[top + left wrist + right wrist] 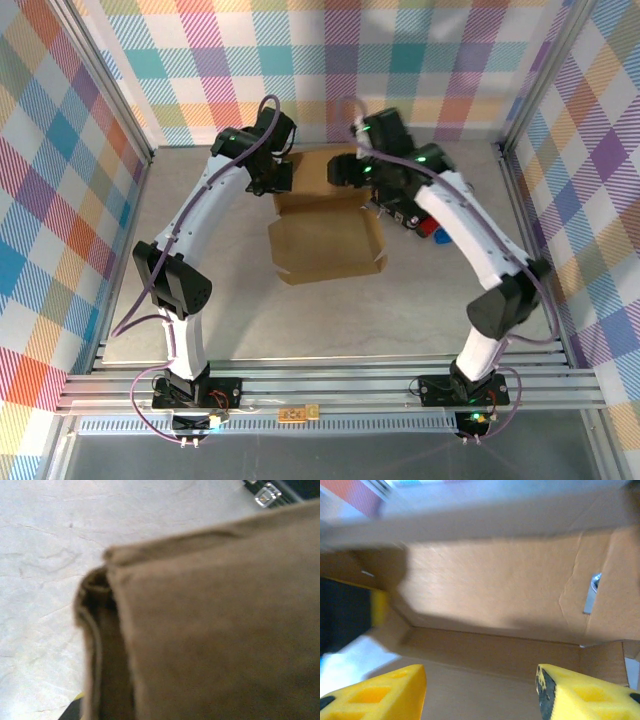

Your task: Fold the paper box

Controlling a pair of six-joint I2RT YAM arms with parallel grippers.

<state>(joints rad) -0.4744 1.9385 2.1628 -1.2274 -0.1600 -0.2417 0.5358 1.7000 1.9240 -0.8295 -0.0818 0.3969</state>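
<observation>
The right gripper is seen with its yellow fingers spread wide apart and nothing between them. It is pointed into the hollow of the paper box, whose brown inner wall is seen just ahead. From that gripper the wrist is bent down over the box's far right corner. The white forearm is carried back and outward to a dark elbow at the right, and from there the upper link is dropped to its base at the near edge of the table. The left gripper is pressed together at the far left corner of the box, beside the rear flap. Whether cardboard is pinched in it cannot be told, since the left wrist view is taken up by blurred brown card very close to the lens. The left arm is arched in mirror fashion, with its elbow pushed out to the left above its base. The box is set at the middle of the table between the two arms, with its low walls raised.
</observation>
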